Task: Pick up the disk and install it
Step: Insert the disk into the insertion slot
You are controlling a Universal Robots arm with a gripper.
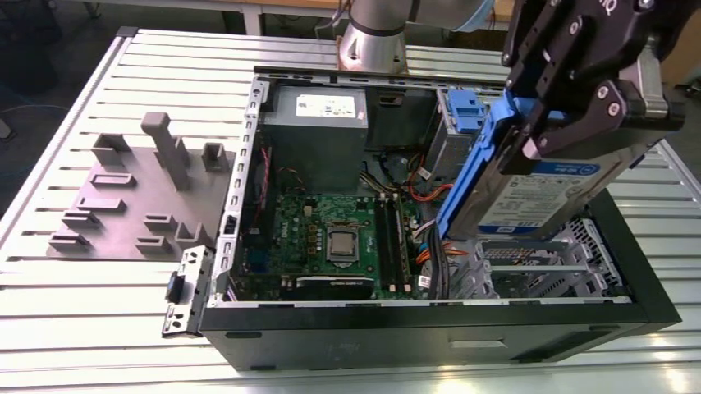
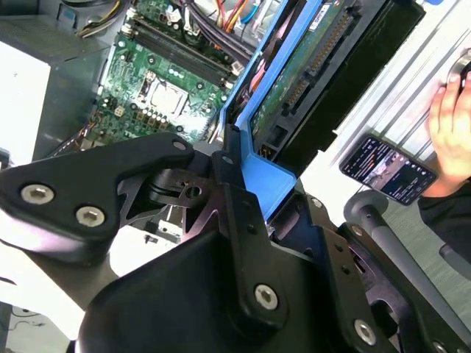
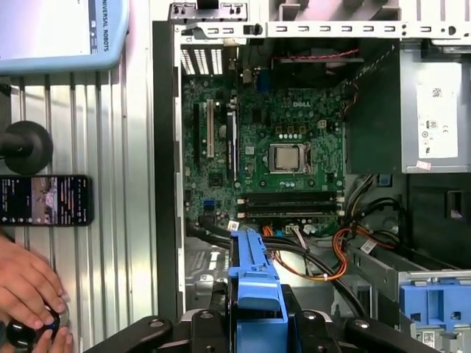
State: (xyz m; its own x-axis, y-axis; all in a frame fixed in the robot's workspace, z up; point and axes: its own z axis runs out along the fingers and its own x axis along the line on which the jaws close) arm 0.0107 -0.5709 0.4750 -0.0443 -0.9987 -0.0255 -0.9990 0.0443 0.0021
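1. Exterior view: the pincer [image 1: 570, 123] is clamped on the disk [image 1: 537, 185], holding it tilted, on edge, above the open case [image 1: 438, 328] at the exterior view's right; a grey holder [image 1: 143, 197] lies on the surface [image 1: 66, 328].
2. Second wrist view: the disk [image 2: 294, 81] hangs beside the motherboard [image 2: 162, 81]; a phone [image 2: 386, 170] lies beside a hand [image 2: 450, 136].
3. First wrist view: the disk's blue carrier [image 3: 254, 276] juts from the pincer [image 3: 254, 323], and a second carrier [image 3: 434, 301] sits in the case.

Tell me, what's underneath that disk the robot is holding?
Below the tilted disk, held by the gripper, sits the computer case's metal drive cage. The disk hides the cage's far part.
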